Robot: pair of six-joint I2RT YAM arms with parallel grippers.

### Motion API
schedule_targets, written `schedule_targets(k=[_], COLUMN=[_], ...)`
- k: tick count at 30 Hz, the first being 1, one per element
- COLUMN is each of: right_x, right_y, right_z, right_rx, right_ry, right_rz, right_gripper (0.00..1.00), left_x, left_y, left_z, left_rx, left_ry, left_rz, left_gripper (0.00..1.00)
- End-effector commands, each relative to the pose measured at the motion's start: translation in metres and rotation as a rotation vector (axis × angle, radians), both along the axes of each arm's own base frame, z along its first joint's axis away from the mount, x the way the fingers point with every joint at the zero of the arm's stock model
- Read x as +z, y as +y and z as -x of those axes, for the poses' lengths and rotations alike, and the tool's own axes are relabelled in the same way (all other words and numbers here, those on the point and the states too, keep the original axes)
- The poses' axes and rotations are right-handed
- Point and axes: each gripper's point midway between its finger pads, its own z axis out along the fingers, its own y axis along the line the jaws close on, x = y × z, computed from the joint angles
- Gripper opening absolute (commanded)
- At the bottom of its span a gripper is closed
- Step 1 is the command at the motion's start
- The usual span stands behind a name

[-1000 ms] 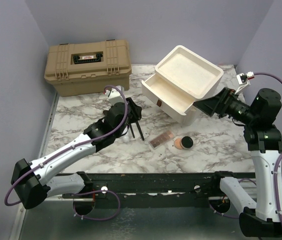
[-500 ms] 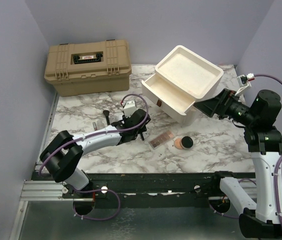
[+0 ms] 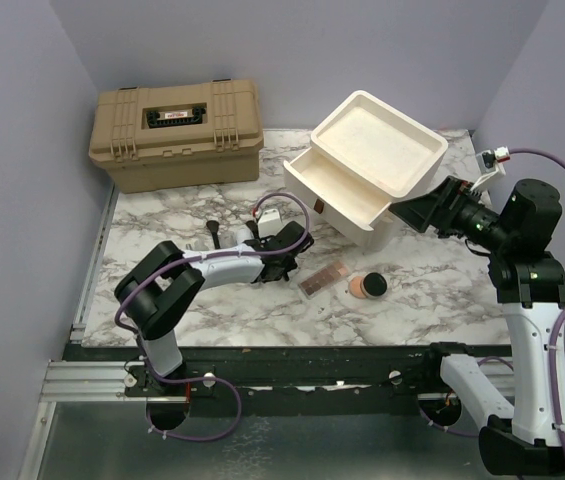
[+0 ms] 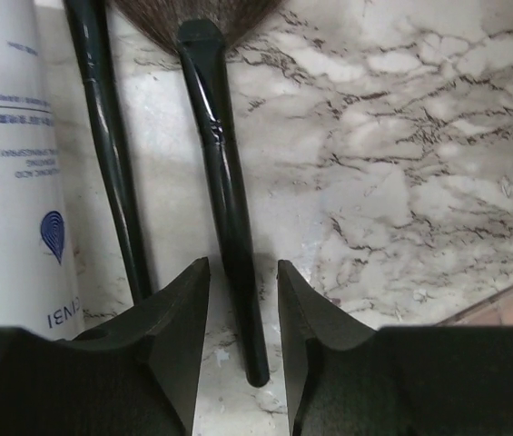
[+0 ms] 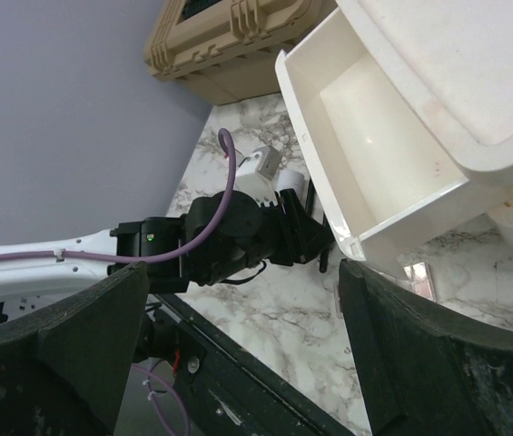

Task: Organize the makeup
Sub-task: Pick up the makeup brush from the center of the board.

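Note:
In the left wrist view a black-handled brush [image 4: 222, 173] lies on the marble with the end of its handle between my left gripper's [image 4: 242, 268] jaws. The jaws are open, with a gap on each side of the handle. A thinner black brush [image 4: 111, 163] and a whitish bottle [image 4: 11, 163] lie just left of it. The pink palette [image 3: 324, 279] and the round black compact [image 3: 367, 286] rest right of the left gripper [image 3: 282, 247]. My right gripper [image 3: 417, 212] hovers open and empty beside the cream drawer unit [image 3: 372, 160].
The tan toolbox [image 3: 177, 130] stands at the back left. The drawer unit's lower drawer [image 5: 374, 136] is pulled open and looks empty. A small dark item [image 3: 214, 231] lies left of my left wrist. Purple walls close in both sides.
My left arm has folded in and its gripper has dropped to the right onto the brushes, jaws opened around one handle. The right arm has not moved.

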Motion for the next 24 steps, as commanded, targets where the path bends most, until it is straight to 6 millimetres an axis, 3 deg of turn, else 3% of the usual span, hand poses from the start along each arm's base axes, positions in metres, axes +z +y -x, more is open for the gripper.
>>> schedule_targets(k=[1, 5, 7, 12, 15, 19, 24], right_x=[-0.005, -0.009, -0.010, -0.011, -0.013, -0.014, -0.010], right_y=[-0.006, -0.007, -0.008, -0.009, -0.010, -0.010, -0.005], right_z=[-0.001, -0.002, -0.002, -0.003, -0.003, -0.002, 0.000], right_rx=[-0.037, -0.047, -0.054, -0.065, -0.070, -0.068, -0.035], right_ry=[0.016, 0.026, 0.030, 0.036, 0.044, 0.049, 0.036], right_rz=[0.032, 0.033, 0.031, 0.034, 0.035, 0.033, 0.016], right_gripper=[0.92, 0.92, 0.92, 0.93, 0.93, 0.93, 0.94], left_x=[-0.012, -0.021, -0.025, -0.030, -0.027, -0.007, 0.038], left_y=[0.003, 0.012, 0.015, 0.022, 0.026, 0.031, 0.034], left_z=[0.004, 0.007, 0.008, 0.012, 0.011, 0.008, -0.002], left_rx=[0.005, 0.001, -0.004, -0.012, -0.013, 0.002, 0.025], left_ry=[0.044, 0.066, 0.078, 0.093, 0.084, 0.026, -0.087], left_rz=[-0.029, -0.088, -0.114, -0.158, -0.174, -0.167, -0.123], left_gripper=[0.34, 0.28, 0.19, 0.14, 0.02, 0.00, 0.00])
